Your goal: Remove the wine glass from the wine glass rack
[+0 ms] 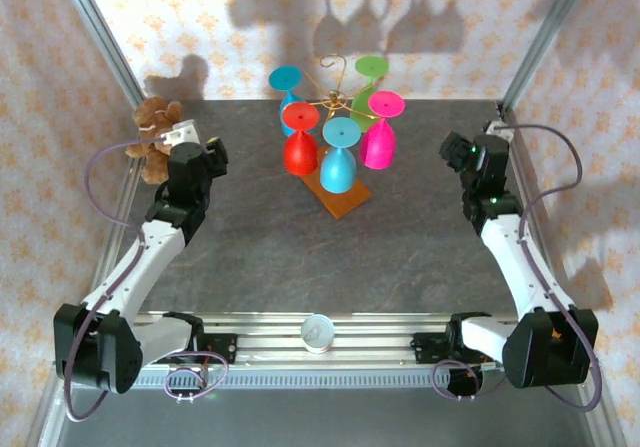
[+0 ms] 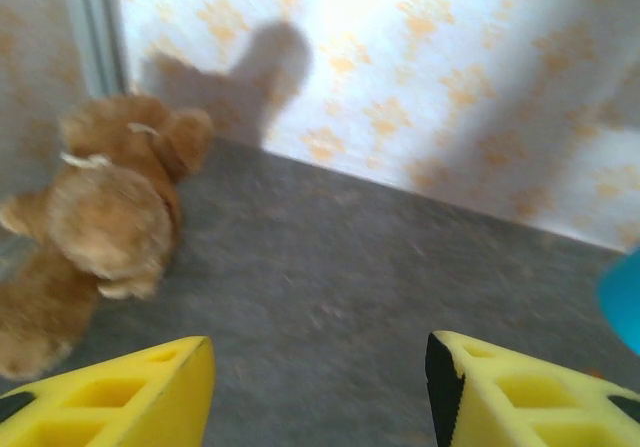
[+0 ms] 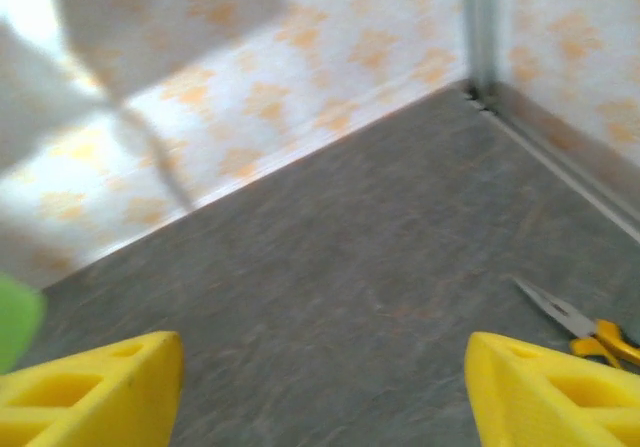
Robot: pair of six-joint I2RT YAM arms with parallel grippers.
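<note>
Five wine glasses hang bowl-down from the wine glass rack (image 1: 338, 97). It stands farther out than both my tools, ahead and to the right of my left gripper (image 2: 320, 377) and ahead and to the left of my right gripper (image 3: 325, 377). Both grippers are spread, with nothing between their fingers, and both are well apart from the rack.

The crowding worries me most. The red glass (image 1: 300, 145), the light blue glass (image 1: 338, 162) and the magenta glass (image 1: 379, 135) hang nearly bowl to bowl on the side nearest me. A finger reaching for one could knock its neighbour and set it swinging. The rack is only thin gold wire on a narrow wooden base (image 1: 347, 201). If I pull sideways rather than along a curled arm, I judge the flat round foot could snag in the spiral and tip the whole stand. The bowls look smooth, glossy and tapered, so a loose pinch may slide off.

A plush brown teddy bear (image 2: 110, 227) sits ahead and to the left of my left gripper, and a wide swing could drag it. Metal pliers (image 3: 575, 319) lie ahead and to the right of my right gripper. My fingers are blocky yellow wedges with cut-out pockets, and the table (image 1: 250, 257) is matt, mottled dark grey.
</note>
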